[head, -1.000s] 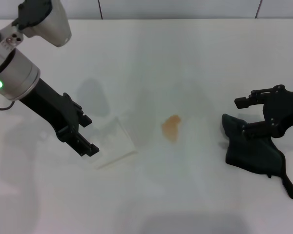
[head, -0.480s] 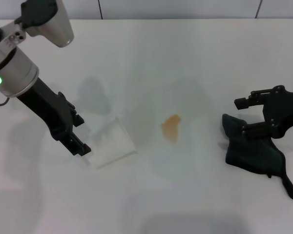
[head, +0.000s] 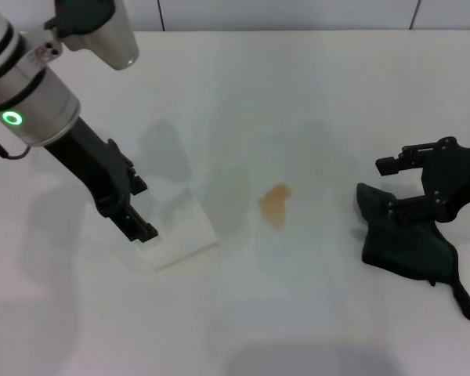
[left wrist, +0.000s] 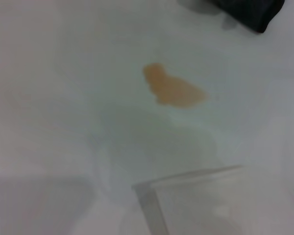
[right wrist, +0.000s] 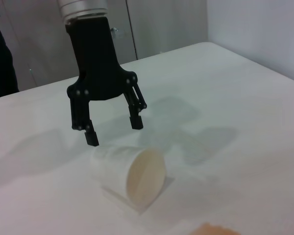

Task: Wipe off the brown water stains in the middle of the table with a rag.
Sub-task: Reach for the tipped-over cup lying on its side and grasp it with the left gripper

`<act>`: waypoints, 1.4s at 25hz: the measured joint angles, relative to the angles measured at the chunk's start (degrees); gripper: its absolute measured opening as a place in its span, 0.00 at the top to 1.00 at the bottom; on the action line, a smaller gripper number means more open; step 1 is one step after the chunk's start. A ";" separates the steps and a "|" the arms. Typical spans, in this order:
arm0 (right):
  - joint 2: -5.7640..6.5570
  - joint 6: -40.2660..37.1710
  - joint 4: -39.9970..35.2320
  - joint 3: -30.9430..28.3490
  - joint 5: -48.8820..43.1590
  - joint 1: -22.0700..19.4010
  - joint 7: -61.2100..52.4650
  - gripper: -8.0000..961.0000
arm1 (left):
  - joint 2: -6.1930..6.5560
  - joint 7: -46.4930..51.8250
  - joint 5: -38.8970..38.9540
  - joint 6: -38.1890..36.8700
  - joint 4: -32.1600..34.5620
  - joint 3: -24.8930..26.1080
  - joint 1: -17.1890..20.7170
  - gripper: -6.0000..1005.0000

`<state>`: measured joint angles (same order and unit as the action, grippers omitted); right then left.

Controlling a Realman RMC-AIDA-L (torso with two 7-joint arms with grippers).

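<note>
The brown water stain is a small orange-brown blotch in the middle of the white table. It also shows in the left wrist view and at the edge of the right wrist view. The dark rag lies bunched at the right, its tail pointing to the front right. My right gripper is open just above the rag's left end, its lower finger at the cloth. My left gripper is open and empty, just above the base end of the cup; it also shows in the right wrist view.
A white cup lies on its side left of the stain, its beige-tinted mouth facing the stain. Its edge shows in the left wrist view. The rag's corner shows there too.
My left arm drew back to the left, then moved right and a little away from me, its gripper staying by the cup's base. The cup, rag and right arm have not moved.
</note>
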<state>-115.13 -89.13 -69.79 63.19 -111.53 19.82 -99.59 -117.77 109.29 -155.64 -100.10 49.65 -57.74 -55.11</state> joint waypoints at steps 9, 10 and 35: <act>0.00 0.01 -0.07 0.00 0.00 0.08 0.45 0.25 | -1.02 -0.01 -0.09 1.08 -0.19 -0.13 0.07 0.12; 0.00 0.01 -0.08 0.00 0.00 0.08 0.46 0.25 | -1.04 0.00 -0.09 1.23 -0.23 -0.17 0.12 0.12; 0.00 -0.33 -0.09 0.00 0.00 0.13 0.54 0.25 | -1.33 -0.22 2.92 5.00 -4.51 -1.51 0.10 0.12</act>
<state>-115.13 -89.46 -69.87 63.19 -111.53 19.96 -99.05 -119.09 109.07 -152.71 -95.10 45.14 -59.24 -55.01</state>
